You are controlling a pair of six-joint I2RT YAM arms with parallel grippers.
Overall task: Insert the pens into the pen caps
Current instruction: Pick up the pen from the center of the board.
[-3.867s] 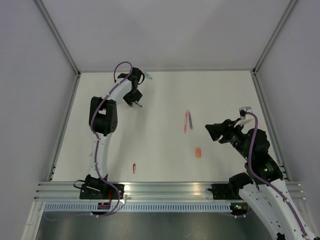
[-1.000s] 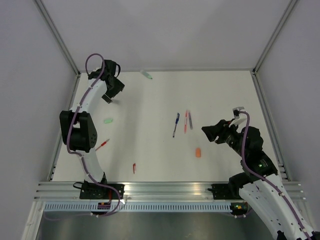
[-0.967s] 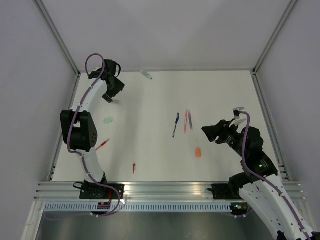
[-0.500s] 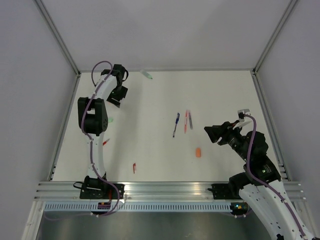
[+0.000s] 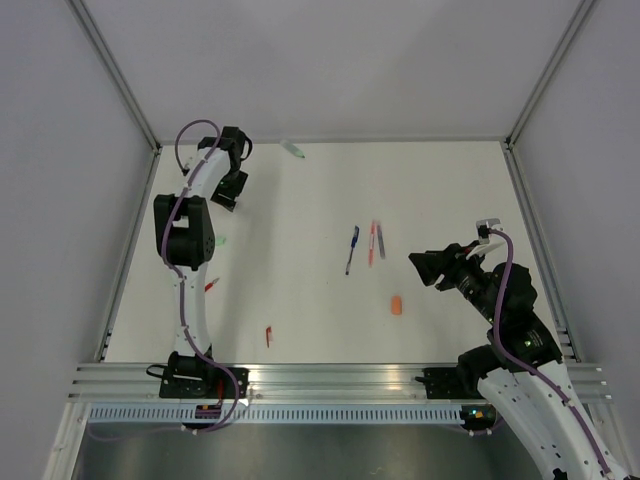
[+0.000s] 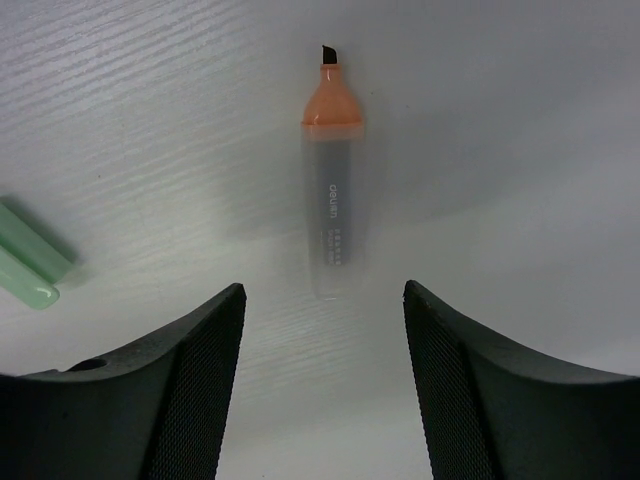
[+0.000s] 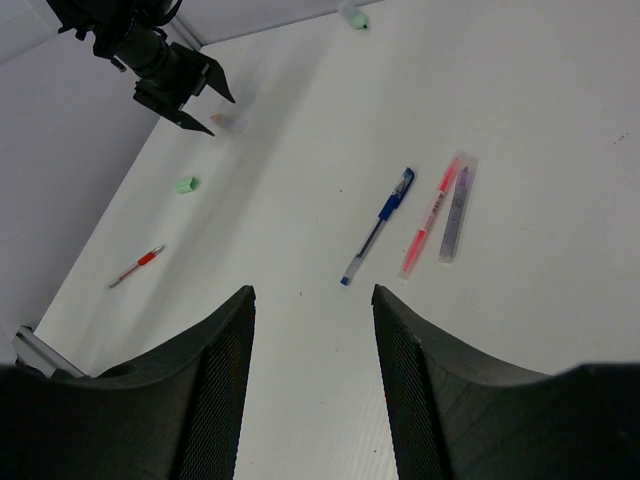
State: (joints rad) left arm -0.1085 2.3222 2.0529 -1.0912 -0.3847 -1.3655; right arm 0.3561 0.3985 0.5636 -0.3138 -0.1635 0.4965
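The left end effector (image 6: 322,300), jaws spread and empty, hangs over the salmon-tipped pen (image 6: 330,200) at the far left of the bench (image 5: 300,290). Only the pen's near end lies level with the fingertips, so closing now may pinch just that end and let it pivot, or nudge the green cap (image 6: 28,265) just to its left. The right end effector (image 7: 312,292), also spread and empty, hovers right of the blue pen (image 7: 378,227). Only the left wrist view shows the salmon-tipped pen clearly; only the overhead view shows the orange cap (image 5: 397,305).

Top camera overlooks the table (image 5: 300,300); left wrist close, facing down; right wrist oblique, sharing the blue pen (image 7: 378,228).
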